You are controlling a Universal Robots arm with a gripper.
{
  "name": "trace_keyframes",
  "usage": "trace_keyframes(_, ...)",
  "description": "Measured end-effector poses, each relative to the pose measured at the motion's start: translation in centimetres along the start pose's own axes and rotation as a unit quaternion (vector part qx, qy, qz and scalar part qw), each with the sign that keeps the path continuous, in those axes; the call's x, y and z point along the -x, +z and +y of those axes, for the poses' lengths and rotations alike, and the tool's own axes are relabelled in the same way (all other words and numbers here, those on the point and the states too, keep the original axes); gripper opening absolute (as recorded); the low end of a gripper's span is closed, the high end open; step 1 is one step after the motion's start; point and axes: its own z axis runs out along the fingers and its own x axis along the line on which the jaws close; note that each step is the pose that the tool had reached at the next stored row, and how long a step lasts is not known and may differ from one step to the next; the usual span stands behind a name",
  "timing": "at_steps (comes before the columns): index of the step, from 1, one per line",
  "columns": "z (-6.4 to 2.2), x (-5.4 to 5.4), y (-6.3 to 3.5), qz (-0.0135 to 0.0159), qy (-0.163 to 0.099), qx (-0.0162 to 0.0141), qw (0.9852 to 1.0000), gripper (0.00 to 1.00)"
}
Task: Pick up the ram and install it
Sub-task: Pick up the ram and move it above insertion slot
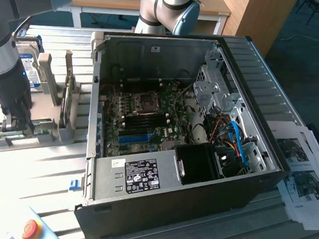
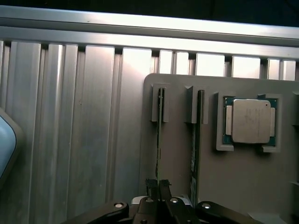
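fingers (image 2: pixel 151 187) were closed on the ram (image 2: pixel 159 130), upright in a grey holder (image 2: pixel 177 154) slot; CPU (image 2: pixel 251 121) sat in the holder's recess.

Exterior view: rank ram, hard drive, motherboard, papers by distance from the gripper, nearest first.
1. ram: in its holder slot, at the gripper.
2. hard drive: just behind the holder, exterior view's left.
3. motherboard: inside the open case.
4. papers: exterior view's far right.

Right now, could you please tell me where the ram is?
The ram stands on edge in the grey holder on the exterior view's left, outside the computer case, beside a second stick; the gripper is closed on it.
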Motion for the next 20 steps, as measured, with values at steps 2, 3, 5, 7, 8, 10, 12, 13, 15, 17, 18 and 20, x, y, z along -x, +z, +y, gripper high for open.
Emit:
trace_keyframes(2,0.0,0.0,-0.2,0.0,0.0,0.0,1.0,0.12)
trace_keyframes(3,0.0,0.0,-0.3,0.0,0.0,0.0,1.0,0.12)
trace_keyframes(5,0.0,0.0,-0.48,0.0,0.0,0.0,1.0,0.12)
trace_keyframes(7,0.0,0.0,-0.69,0.0,0.0,0.0,1.0,0.12)
trace_keyframes(8,0.0,0.0,-0.8,0.0,0.0,0.0,1.0,0.12)
trace_keyframes(10,0.0,0.0,-1.0,0.0,0.0,0.0,1.0,0.12)
trace_keyframes(12,0.0,0.0,-1.21,0.0,0.0,0.0,1.0,0.12)
trace_keyframes(13,0.01,0.0,-1.31,0.0,0.0,0.0,1.0,0.12)
trace_keyframes(15,0.01,0.0,-1.48,0.0,0.0,0.0,1.0,0.12)
trace_keyframes(17,0.01,0.0,-1.66,0.0,0.0,0.0,1.0,0.12)
trace_keyframes(18,0.01,0.0,-1.74,0.0,0.0,-0.0001,1.0,0.12)
trace_keyframes(20,0.01,0.0,-1.91,0.0,0.0,0.0,1.0,0.12)
